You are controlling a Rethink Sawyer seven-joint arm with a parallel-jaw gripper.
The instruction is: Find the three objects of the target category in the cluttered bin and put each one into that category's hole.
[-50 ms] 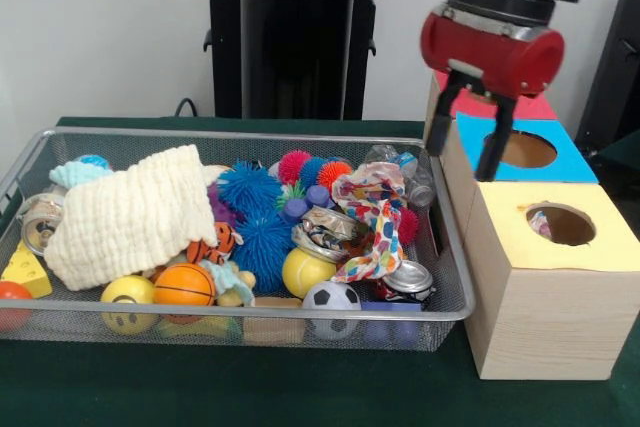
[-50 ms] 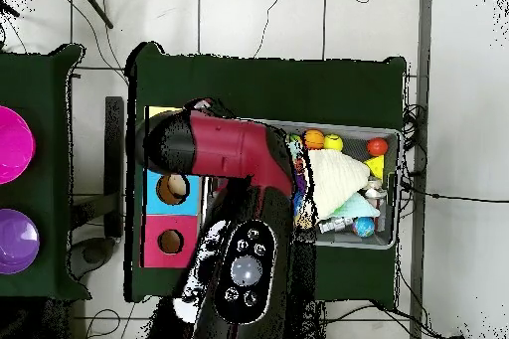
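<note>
Soccer ball (image 1: 331, 298), orange basketball (image 1: 184, 285) and crushed cans (image 1: 330, 230) crowd the wire bin (image 1: 452, 277) on the green desk (image 1: 300, 387), down and left of the hand (image 1: 470, 152), whose fingers hang spread and empty over the bin's right edge.

Illumination in the front view is bright, even and diffuse, with no hard-edged shadows. A soft shadow lies on the green tabletop (image 1: 300, 387) beneath the wire bin (image 1: 450, 247). Small highlights appear on the crushed cans (image 1: 330, 232) and on the red collar above the hand (image 1: 467, 142). Focus is slightly soft throughout; fine mesh detail is smeared. The overhead view is darker on the cloth, while the floor tiles (image 2: 258, 17) appear pale and washed out.
</note>
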